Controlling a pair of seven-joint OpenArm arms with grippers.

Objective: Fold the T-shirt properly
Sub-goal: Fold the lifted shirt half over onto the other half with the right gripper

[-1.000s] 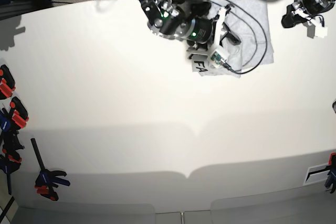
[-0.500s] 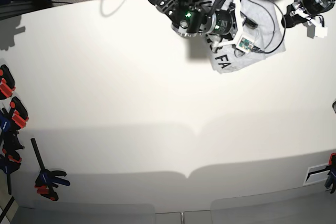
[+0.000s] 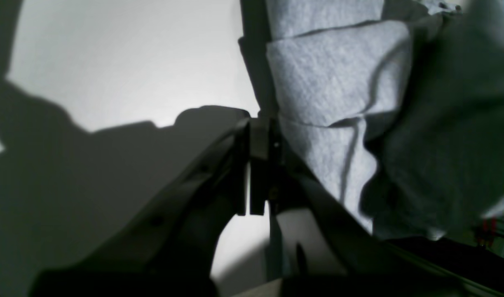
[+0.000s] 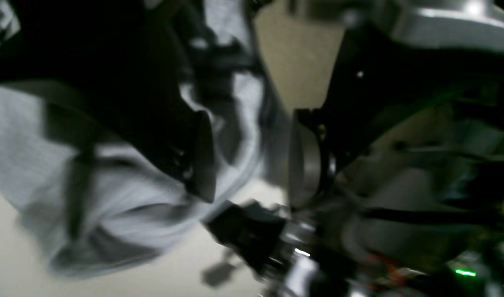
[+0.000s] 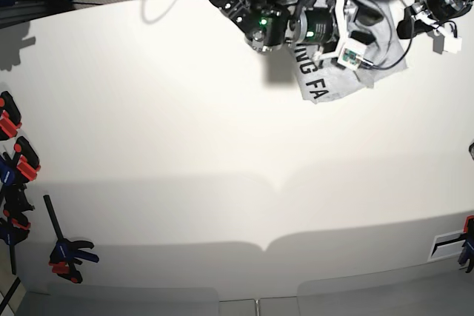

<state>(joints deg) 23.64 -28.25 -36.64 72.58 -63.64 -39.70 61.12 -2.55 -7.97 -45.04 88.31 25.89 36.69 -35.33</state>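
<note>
The light grey T-shirt (image 5: 326, 83) lies folded into a small bundle at the far right of the white table (image 5: 185, 146), with black letters "FA" showing on its near corner. My right gripper (image 5: 364, 35) is over the bundle. In the blurred right wrist view its jaws (image 4: 252, 165) stand apart, with grey cloth (image 4: 29, 144) behind and beside them. My left gripper (image 5: 406, 29) is at the shirt's right edge. In the left wrist view its fingers (image 3: 258, 123) are pressed together with nothing between them, right next to the folded cloth (image 3: 326, 82).
Orange and black clamps (image 5: 15, 153) lie along the table's left edge, another one (image 5: 67, 253) near the front left. A white label (image 5: 448, 243) sits at the front right. The shirt lies close to the table's far edge, and a black cable (image 5: 385, 57) loops over it.
My right arm has swung to the right and the folded shirt has moved right and farther back with it. More lettering now shows. The left arm has hardly moved.
</note>
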